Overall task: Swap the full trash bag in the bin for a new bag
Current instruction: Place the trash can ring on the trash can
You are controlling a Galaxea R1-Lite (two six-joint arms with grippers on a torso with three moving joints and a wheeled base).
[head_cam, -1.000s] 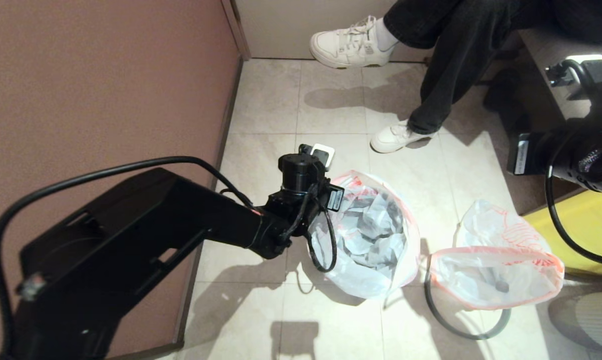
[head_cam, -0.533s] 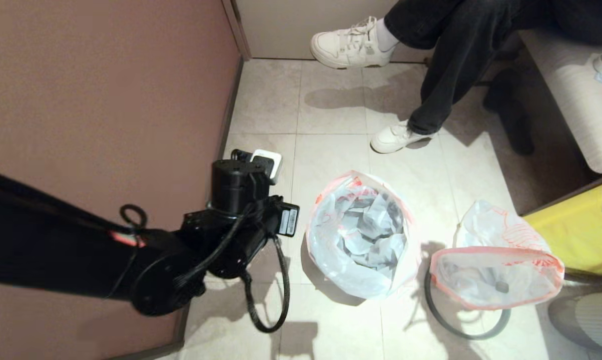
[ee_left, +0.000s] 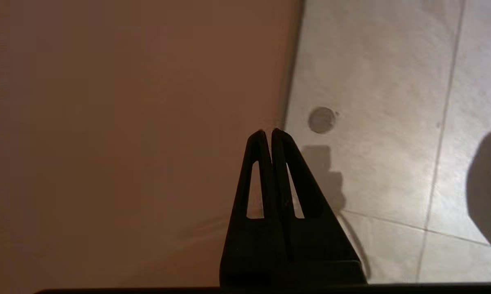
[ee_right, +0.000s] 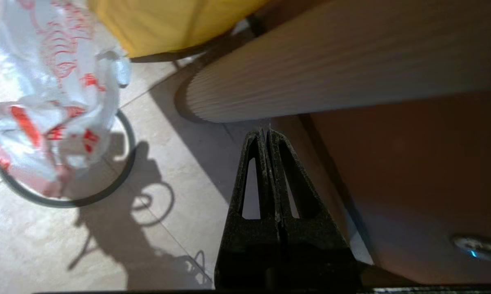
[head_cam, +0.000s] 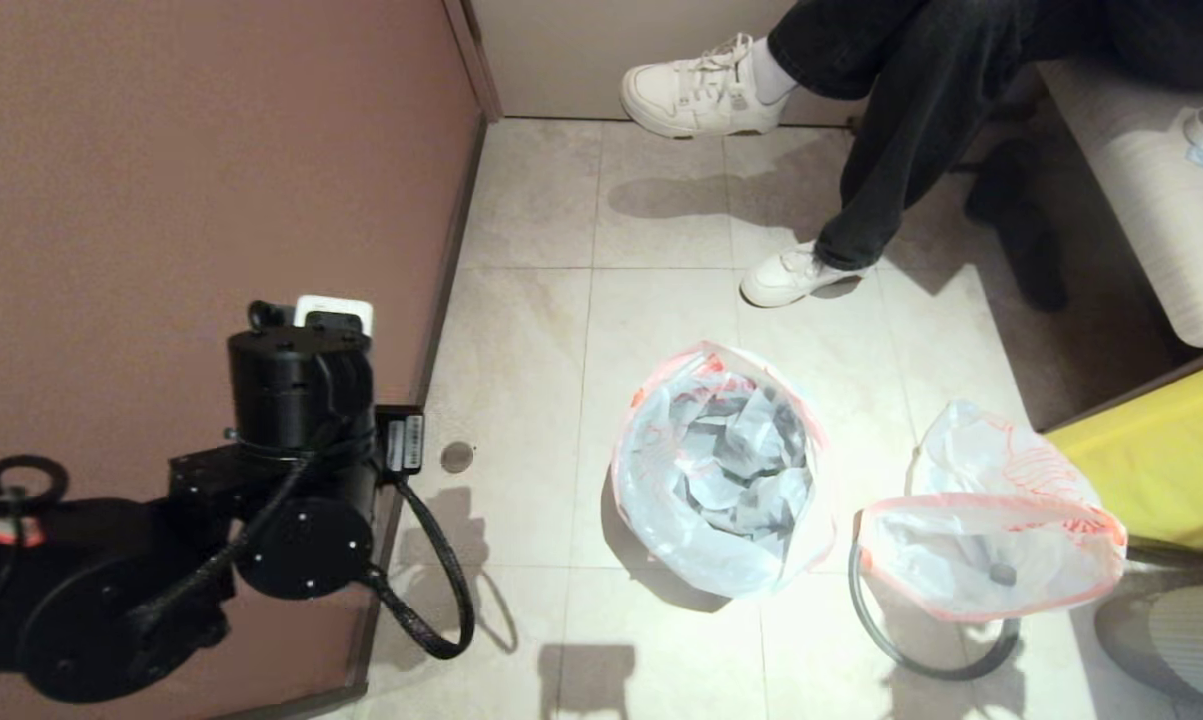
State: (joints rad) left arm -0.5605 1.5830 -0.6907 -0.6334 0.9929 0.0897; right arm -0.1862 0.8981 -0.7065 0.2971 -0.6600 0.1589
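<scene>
1. Left gripper [ee_left: 267, 132] has its fingers pressed together on nothing. It hangs high by the brown wall [head_cam: 211, 150], well apart from both bags.
2. Right gripper [ee_right: 266, 132] is likewise closed and empty. It points at bare floor beside a ribbed beige seat [ee_right: 331, 69], with the full trash bag [ee_right: 57, 102] off to one side; this arm does not appear in the head view.
3. With neither gripper on plastic, the bag handling is probably finished or paused.
4. The new bag [head_cam: 726, 470] stands on the tiles in mid-floor. Its mouth is open upward and its pink-red edge is turned outward, which suggests it is spread as a liner. The bin itself cannot be made out under the film.
5. Inside the new bag only crumpled, greyish translucent film shows.
6. The full trash bag [head_cam: 991, 550] sits to the right of the new bag, near but apart, likely set aside to free the bin. It is whitish with red print, and small pale shapes show through.
7. A thin grey hoop [head_cam: 921, 655] lies on the floor, partly under the full bag, so it looks not yet refitted.
</scene>
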